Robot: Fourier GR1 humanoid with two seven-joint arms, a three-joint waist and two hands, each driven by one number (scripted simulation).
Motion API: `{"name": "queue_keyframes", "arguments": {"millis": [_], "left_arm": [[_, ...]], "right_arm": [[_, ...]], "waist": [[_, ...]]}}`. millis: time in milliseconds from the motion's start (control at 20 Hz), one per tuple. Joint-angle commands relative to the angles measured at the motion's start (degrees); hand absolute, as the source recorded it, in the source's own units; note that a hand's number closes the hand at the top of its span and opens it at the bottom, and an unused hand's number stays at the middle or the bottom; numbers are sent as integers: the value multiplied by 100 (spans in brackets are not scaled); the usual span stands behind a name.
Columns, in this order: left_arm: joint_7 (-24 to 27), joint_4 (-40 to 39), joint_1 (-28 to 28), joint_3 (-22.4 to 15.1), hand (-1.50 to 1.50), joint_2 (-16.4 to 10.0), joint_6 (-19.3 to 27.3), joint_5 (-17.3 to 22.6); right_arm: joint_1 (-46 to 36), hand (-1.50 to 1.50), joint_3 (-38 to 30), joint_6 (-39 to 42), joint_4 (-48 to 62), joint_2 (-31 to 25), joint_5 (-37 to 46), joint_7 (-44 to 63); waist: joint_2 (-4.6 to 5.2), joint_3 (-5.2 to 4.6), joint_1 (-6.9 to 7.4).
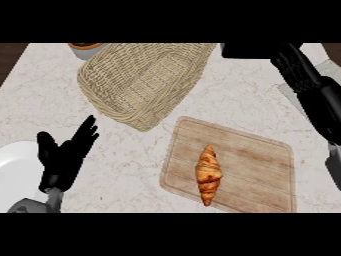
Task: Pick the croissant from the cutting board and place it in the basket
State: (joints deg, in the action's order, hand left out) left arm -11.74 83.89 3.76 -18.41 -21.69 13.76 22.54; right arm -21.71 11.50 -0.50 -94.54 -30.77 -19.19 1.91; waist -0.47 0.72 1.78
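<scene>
A golden-brown croissant (208, 175) lies lengthwise on the wooden cutting board (258, 160) at the lower right of the counter. The woven basket (143, 80) stands up and to the left of the board. My right hand (297, 65) is raised at the upper right, well beyond the board's far corner, fingers straight and holding nothing. At the lower left my left hand (64, 155) rests open with fingers up, beside the white plate.
A white plate (3, 172) lies at the lower left edge, partly under my left hand. An orange-rimmed item (84, 47) shows behind the basket at the counter's far edge. Dark floor borders the counter at both upper corners.
</scene>
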Motion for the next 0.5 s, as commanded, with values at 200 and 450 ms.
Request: {"name": "queue_keyframes", "arguments": {"millis": [200,450], "left_arm": [[841,462,1059,245,0,-884,-61,-1094],[1042,418,1375,380,0,-1068,-212,-1170]], "right_arm": [[-320,150,1940,-521,564,1124,1246,1022],[124,150,2660,-1979,1364,2936,1745,618]], "waist": [[66,-94,238],[123,-89,215]]}}
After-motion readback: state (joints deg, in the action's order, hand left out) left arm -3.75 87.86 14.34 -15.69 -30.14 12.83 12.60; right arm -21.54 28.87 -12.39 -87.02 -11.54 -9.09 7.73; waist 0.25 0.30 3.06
